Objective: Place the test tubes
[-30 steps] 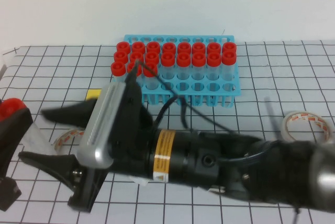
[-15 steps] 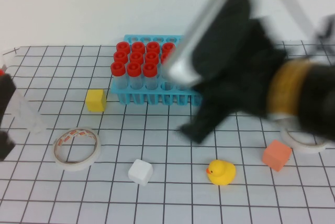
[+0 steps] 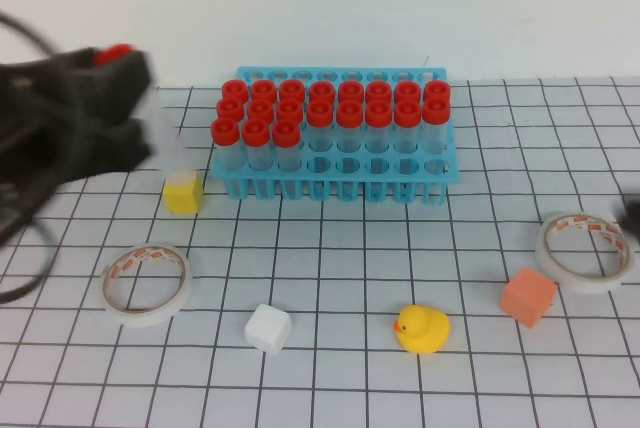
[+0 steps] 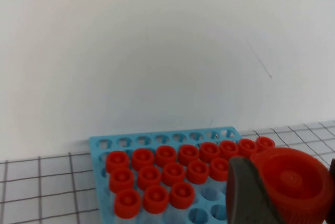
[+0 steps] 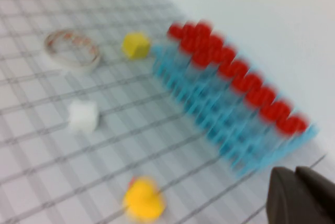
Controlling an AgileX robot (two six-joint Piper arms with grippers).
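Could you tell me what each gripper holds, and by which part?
Left gripper, at the far left, holds a clear red-capped test tube by its capped end. Right gripper, at the far right, is shut and empty.

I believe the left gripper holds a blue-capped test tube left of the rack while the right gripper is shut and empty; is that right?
Not quite: the left wrist view shows the cap is red. The left gripper holds a red-capped test tube left of the rack; the right gripper, off to the right, is shut and empty.

The rack [image 3: 340,186] stands behind the duck [image 3: 421,330], left gripper [image 3: 135,113] seemingly at its left.
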